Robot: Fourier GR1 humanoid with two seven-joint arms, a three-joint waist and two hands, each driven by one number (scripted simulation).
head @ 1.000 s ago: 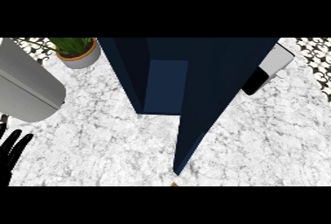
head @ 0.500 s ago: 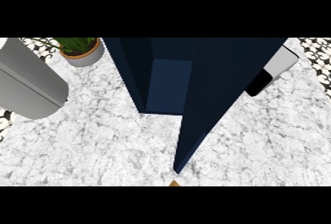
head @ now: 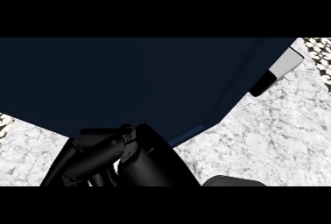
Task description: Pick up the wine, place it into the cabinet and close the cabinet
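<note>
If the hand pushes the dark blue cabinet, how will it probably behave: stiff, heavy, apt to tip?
The cabinet looks stiff: flat panels, straight edges. Probably heavy, since it dwarfs the black hand below it. So broad on the marble counter, it seems unlikely to tip.

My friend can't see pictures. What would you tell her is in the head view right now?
A big dark blue cabinet fills most of the view, seen from above. A black robot hand comes up from the lower edge just below the cabinet, over a white marble counter. A grey and black object shows at the upper right; no wine bottle is visible.
</note>
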